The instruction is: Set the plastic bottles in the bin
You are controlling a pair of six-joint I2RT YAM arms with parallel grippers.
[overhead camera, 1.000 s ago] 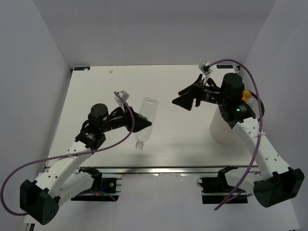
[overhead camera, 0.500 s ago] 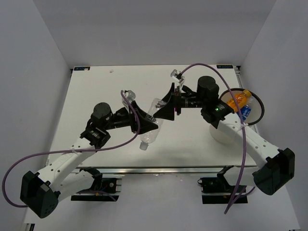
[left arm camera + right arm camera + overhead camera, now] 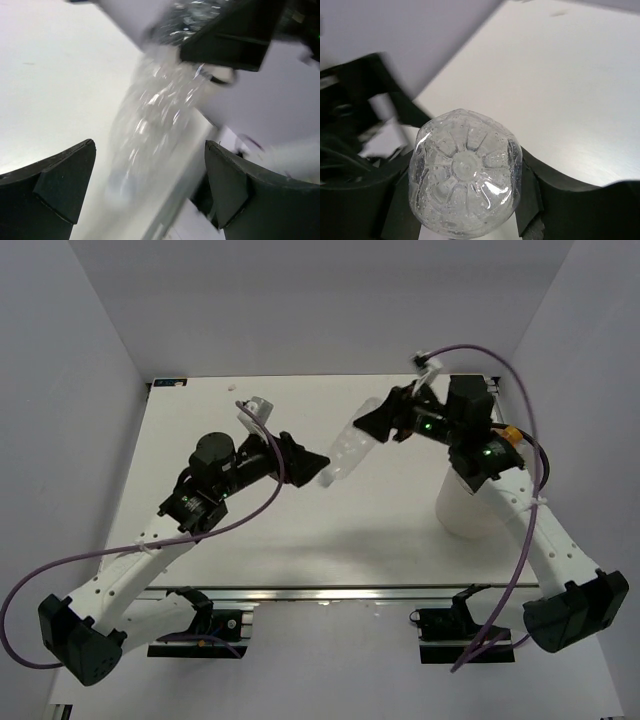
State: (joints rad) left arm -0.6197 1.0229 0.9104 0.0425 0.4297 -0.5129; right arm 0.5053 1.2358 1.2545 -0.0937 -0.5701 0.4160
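A clear crinkled plastic bottle [image 3: 347,452] hangs tilted above the table's middle, with my right gripper [image 3: 378,420] shut on its base end. In the right wrist view its ribbed bottom [image 3: 465,175] fills the space between the black fingers [image 3: 540,200]. My left gripper [image 3: 312,462] stands open just short of the bottle's lower end. The left wrist view shows the blurred bottle [image 3: 150,115] ahead of the gripper [image 3: 149,150], touching neither finger. The white bin [image 3: 463,512] stands at the right, largely hidden under my right arm. An orange bottle [image 3: 511,434] shows in it.
White walls close in the table [image 3: 200,420] on three sides. A purple cable [image 3: 490,375] loops over my right arm and another [image 3: 60,580] trails from my left. The arm mounts sit along the near edge [image 3: 330,592].
My left gripper has opened and let go of the clear bottle. My right gripper has shut on the bottle and carried it up and back to the right.
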